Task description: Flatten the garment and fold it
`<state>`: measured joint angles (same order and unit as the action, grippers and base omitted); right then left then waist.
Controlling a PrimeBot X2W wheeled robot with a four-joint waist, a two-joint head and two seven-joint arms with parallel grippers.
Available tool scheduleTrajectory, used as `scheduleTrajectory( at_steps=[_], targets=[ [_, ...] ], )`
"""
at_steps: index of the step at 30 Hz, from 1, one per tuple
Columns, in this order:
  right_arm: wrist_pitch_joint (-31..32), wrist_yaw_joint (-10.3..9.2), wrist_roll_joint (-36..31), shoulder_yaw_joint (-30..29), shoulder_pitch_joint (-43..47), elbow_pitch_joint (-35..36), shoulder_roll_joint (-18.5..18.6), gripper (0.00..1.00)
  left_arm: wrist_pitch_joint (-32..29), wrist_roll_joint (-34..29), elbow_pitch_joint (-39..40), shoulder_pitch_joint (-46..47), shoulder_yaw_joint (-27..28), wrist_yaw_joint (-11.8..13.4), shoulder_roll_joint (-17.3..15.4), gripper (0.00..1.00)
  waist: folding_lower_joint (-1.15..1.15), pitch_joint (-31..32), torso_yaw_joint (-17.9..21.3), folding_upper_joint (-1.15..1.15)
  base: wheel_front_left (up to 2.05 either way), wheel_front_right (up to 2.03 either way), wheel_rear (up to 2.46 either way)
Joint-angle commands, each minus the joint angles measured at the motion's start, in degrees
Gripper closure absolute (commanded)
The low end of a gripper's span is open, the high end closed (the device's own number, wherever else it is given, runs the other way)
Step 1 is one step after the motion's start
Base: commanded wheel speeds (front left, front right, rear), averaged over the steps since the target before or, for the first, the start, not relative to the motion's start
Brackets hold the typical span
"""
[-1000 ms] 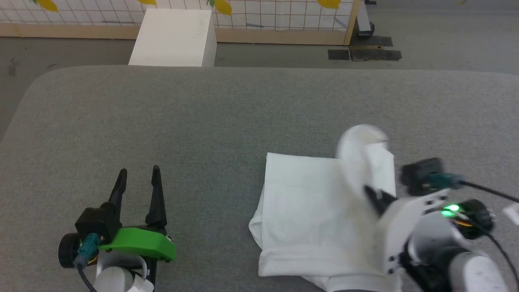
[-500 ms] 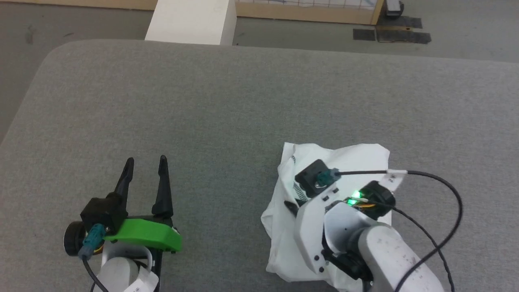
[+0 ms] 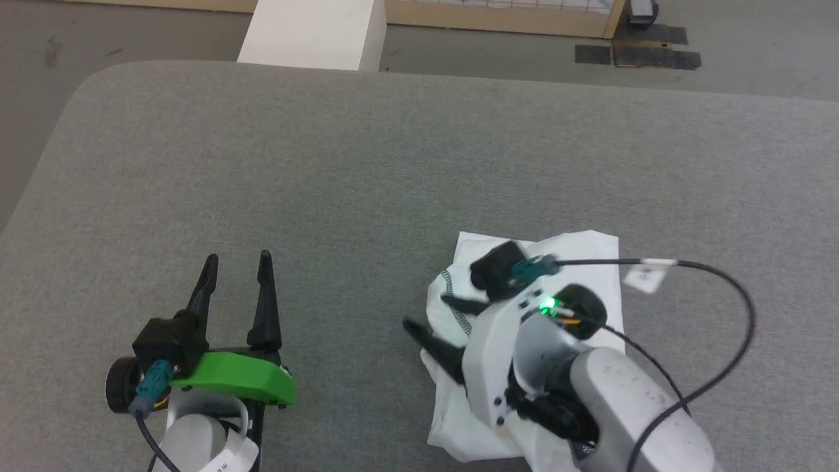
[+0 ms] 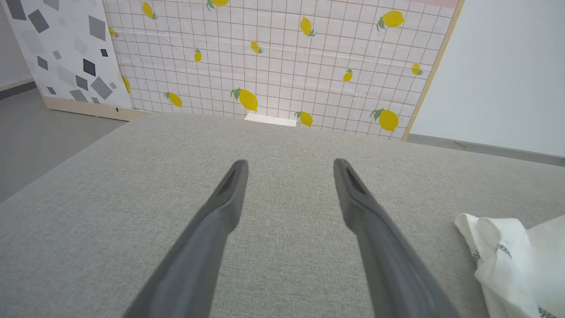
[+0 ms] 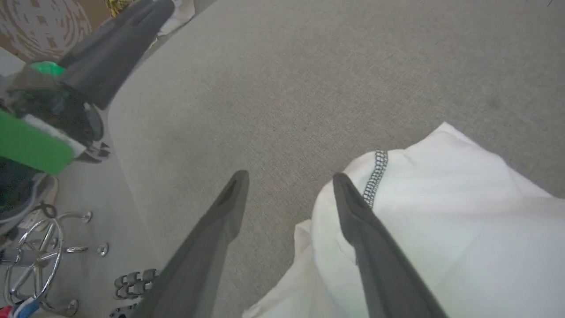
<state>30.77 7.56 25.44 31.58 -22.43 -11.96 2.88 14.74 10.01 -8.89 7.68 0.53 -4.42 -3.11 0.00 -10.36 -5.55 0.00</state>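
Left gripper [image 3: 237, 257] low at left, fingers [image 4: 218, 221] spread wide, pointing forward, holding nothing. Right gripper [image 3: 425, 311] angled toward robot's left, fingers parted, nothing between them. Right forearm [image 3: 629, 406] pale, reaching in from lower right.

No writing can be read. The white tag [image 3: 645, 275] on the right arm's cable [image 3: 603, 262] and the white label [image 3: 226, 459] below the left arm's green bracket [image 3: 229, 387], by the surface's [image 3: 393, 164] near edge, are too small to make out. The garment [image 3: 593, 252] shows no lettering on its upturned folds.
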Motion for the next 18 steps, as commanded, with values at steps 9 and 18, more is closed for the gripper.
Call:
scheduleTrajectory(
  at_steps=[9, 18],
  targets=[
    [-17.08, -0.08, 6.52, -19.04, 7.83, 13.57, 0.0, 0.0, 0.26, -0.09, 0.47, -1.01, 0.78, 0.02, 0.23, 0.0, 0.0, 3.29, 5.09, 0.0, 0.0, 0.0, 0.0],
    [-14.21, -0.08, 13.01, -32.75, 15.61, 4.2, 0.0, 0.0, 0.26, -0.01, 0.8, -1.61, 0.19, -0.01, 0.23, 0.0, 0.0, 3.98, 6.7, 0.0, 0.0, 0.0, 0.0]
  ],
)
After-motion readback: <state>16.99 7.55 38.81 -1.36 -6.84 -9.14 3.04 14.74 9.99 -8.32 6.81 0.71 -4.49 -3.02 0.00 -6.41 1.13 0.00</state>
